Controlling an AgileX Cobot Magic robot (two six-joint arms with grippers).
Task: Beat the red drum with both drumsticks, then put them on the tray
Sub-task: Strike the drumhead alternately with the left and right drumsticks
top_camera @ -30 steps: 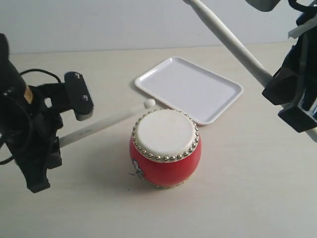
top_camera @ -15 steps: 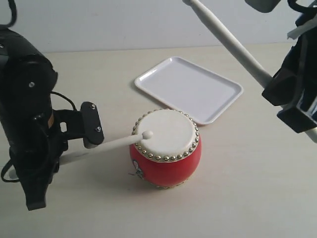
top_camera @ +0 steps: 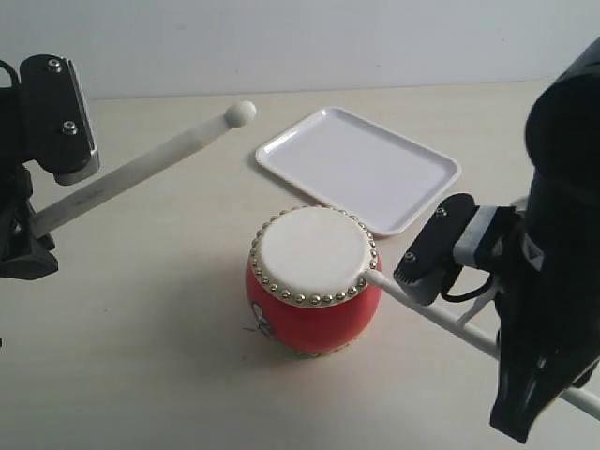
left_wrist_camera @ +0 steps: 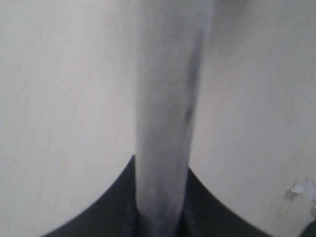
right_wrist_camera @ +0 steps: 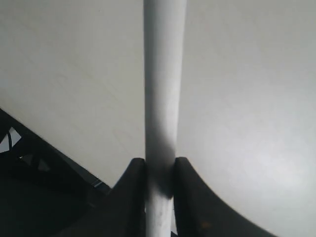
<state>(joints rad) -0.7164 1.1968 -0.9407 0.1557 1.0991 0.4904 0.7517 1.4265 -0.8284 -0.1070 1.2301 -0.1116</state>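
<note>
Right end effector (top_camera: 437,291) grips drumstick (top_camera: 412,302), tip against red drum (top_camera: 314,281) rim | left end effector (top_camera: 56,183) grips other drumstick (top_camera: 159,159), raised clear

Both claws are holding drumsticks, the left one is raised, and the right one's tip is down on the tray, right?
Not quite. In the exterior view the right claw has its drumstick tip at the red drum's rim, not on the tray. The left claw does hold its stick raised.

Bright, even light; soft shadows (wrist views blurred).
</note>
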